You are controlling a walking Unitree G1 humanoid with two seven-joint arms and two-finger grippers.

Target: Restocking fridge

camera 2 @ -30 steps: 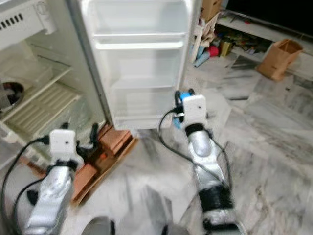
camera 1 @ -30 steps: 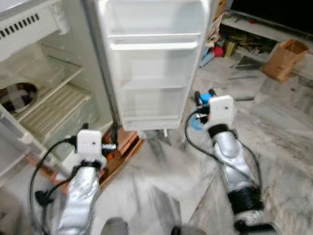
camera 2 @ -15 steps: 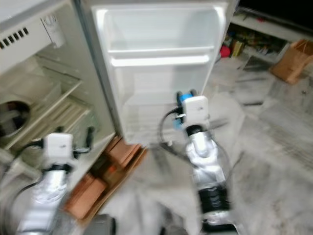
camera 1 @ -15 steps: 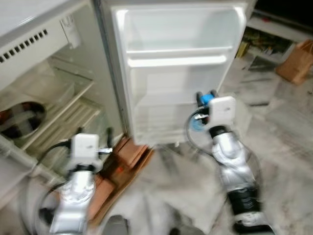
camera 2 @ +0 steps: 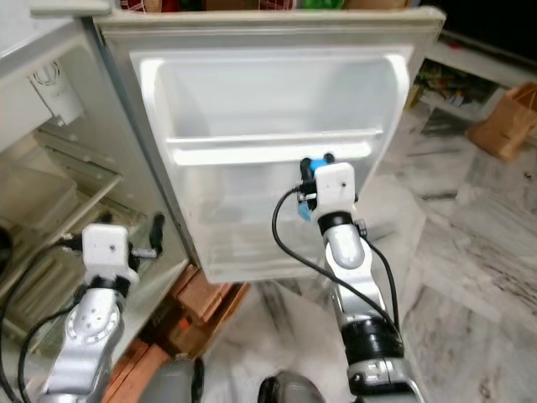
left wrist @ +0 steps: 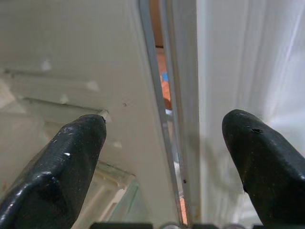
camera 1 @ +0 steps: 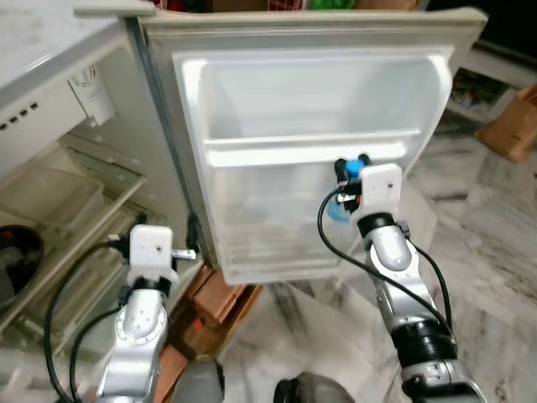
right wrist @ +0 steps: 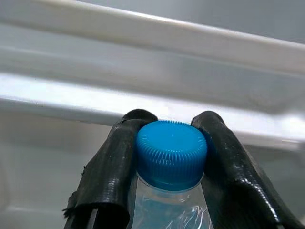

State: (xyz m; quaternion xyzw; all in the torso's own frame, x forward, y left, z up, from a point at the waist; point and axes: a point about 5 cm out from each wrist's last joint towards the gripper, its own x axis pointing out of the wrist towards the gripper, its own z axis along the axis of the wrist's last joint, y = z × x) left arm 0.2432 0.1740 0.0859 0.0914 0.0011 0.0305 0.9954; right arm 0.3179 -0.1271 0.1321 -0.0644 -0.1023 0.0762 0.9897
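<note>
**Bottle Reaches the Fridge Door**

At centre frame, our right gripper (right wrist: 164, 157) is clamped around the neck of a clear plastic bottle with a blue ribbed cap (right wrist: 171, 153), holding it before the white inner door of the open fridge (camera 1: 310, 101), just below the white door-shelf rail (camera 1: 306, 151). Our left gripper (left wrist: 164, 143), lower left, has its fingers spread near the door hinge. We judge the delivery step under way; next, lift the bottle over the rail and lower it in.

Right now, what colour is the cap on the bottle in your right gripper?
Blue: the ridged cap of the clear bottle, clearest in the right wrist view.
</note>
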